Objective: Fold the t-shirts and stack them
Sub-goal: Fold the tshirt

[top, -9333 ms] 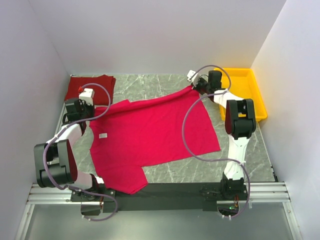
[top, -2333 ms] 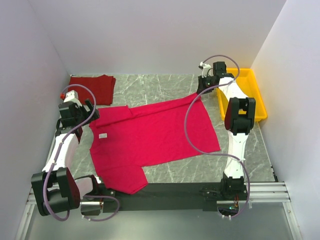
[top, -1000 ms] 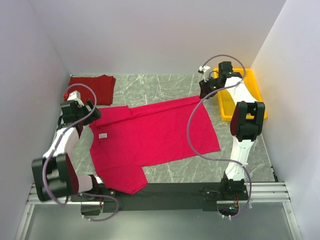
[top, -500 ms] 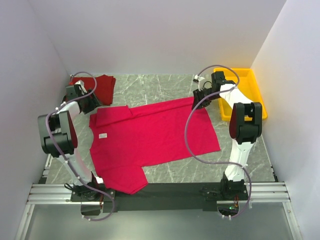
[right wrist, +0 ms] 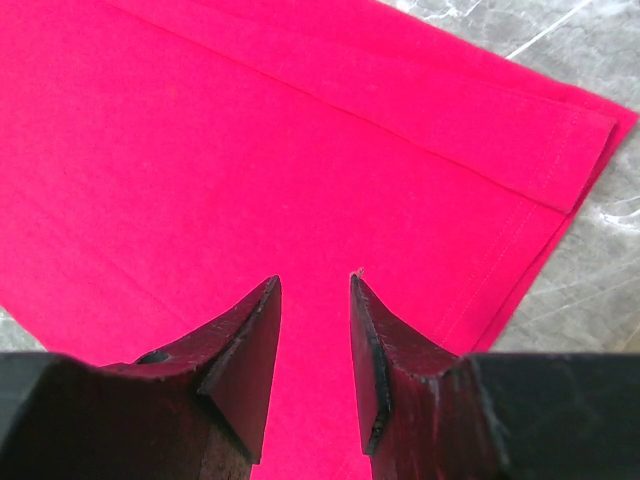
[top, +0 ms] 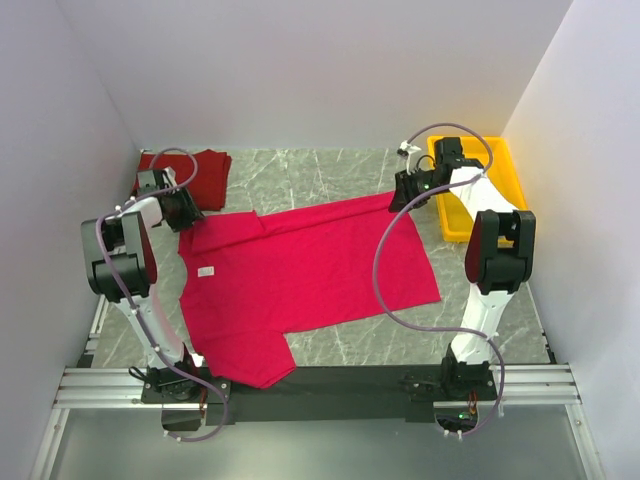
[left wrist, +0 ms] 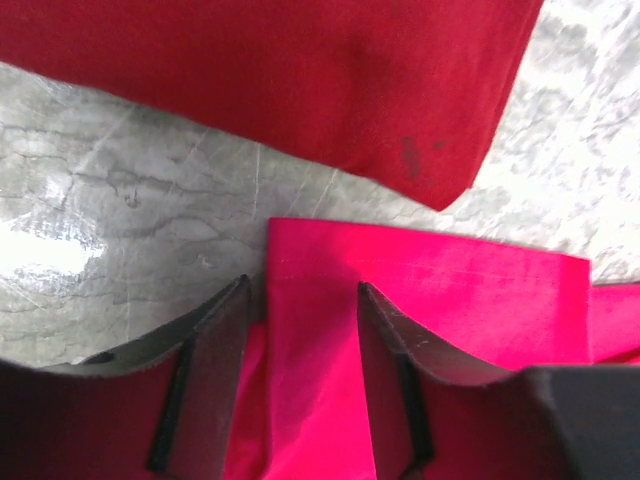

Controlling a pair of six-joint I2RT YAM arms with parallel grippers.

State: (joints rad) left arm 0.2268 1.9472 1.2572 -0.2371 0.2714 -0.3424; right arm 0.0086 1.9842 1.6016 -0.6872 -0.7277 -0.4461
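The left gripper (left wrist: 302, 290), half open, straddles the crimson shirt (top: 300, 270) at its far-left sleeve hem. The right gripper (right wrist: 313, 282), narrowly parted, hovers over the far-right corner. The cloth looks limp and light, best pinched at the hems.

The left arm (top: 118, 262) reaches to the far left, and the left tool (left wrist: 300, 292) points down with jaws parted. The right arm (top: 497, 250) stretches far right. The right tool (right wrist: 313, 285) is tilted down, jaws narrowly apart.
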